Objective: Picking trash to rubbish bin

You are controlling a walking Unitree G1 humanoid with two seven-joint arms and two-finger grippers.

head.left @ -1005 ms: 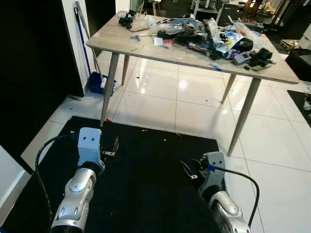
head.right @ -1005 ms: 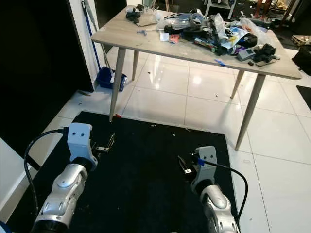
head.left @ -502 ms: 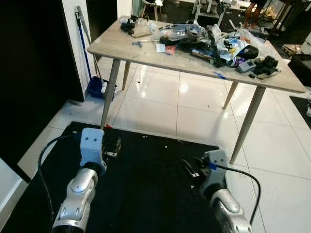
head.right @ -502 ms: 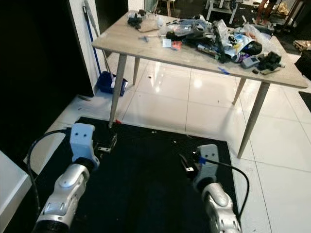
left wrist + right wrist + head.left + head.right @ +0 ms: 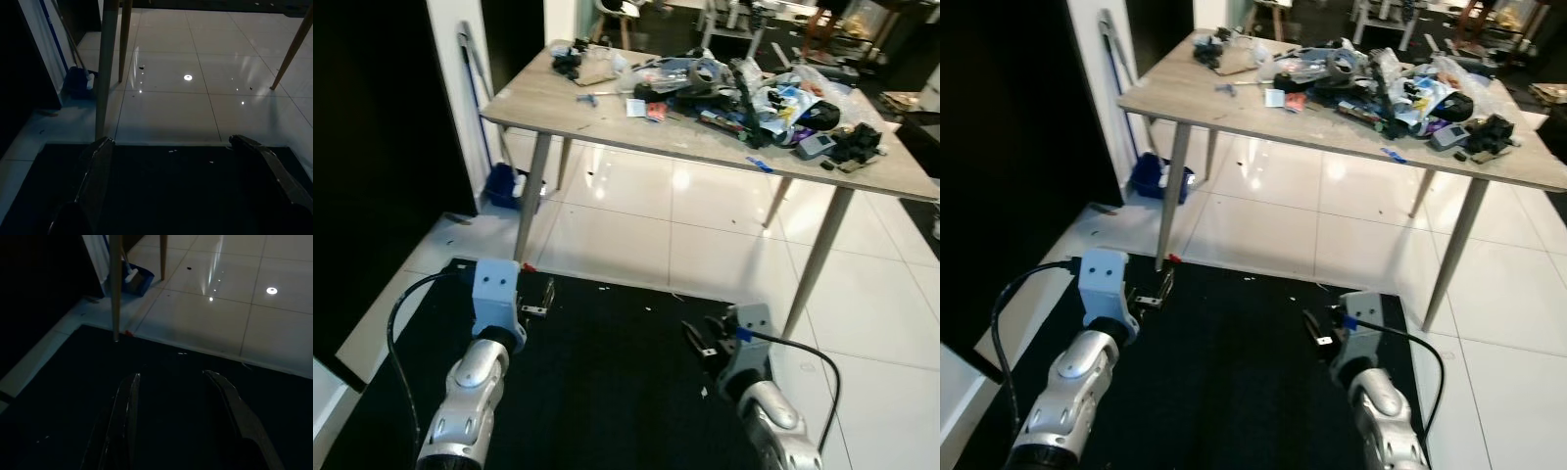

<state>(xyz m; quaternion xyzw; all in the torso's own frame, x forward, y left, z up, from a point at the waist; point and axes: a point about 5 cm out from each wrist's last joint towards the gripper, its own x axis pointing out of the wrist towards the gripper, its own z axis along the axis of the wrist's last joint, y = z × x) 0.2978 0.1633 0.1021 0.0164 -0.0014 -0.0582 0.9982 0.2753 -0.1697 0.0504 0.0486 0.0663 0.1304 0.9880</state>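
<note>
A pile of clutter and wrappers [image 5: 744, 83] covers the far half of a wooden table [image 5: 548, 98] ahead of me. A small red scrap [image 5: 526, 266] lies on the tile by the table's near left leg [image 5: 530, 191], and it shows too as the red scrap [image 5: 128, 333]. Tiny white bits [image 5: 649, 308] dot the black mat [image 5: 607, 392]. My left gripper [image 5: 546, 297] hovers open over the mat's left part, fingers [image 5: 98, 176] wide apart. My right gripper [image 5: 698, 340] is open and empty above the mat's right part, fingers [image 5: 128, 401] spread.
A blue dustpan [image 5: 504, 181] and a broom handle [image 5: 475, 93] lean at the white wall on the left. Dark opening beyond it. Glossy white tiles [image 5: 724, 235] run under the table between its slanted legs [image 5: 813, 264]. Chairs stand in the background.
The whole view has shifted as I move, and the table sits slightly lower and closer in the picture. Both arms hold the same pose with open fingers.
</note>
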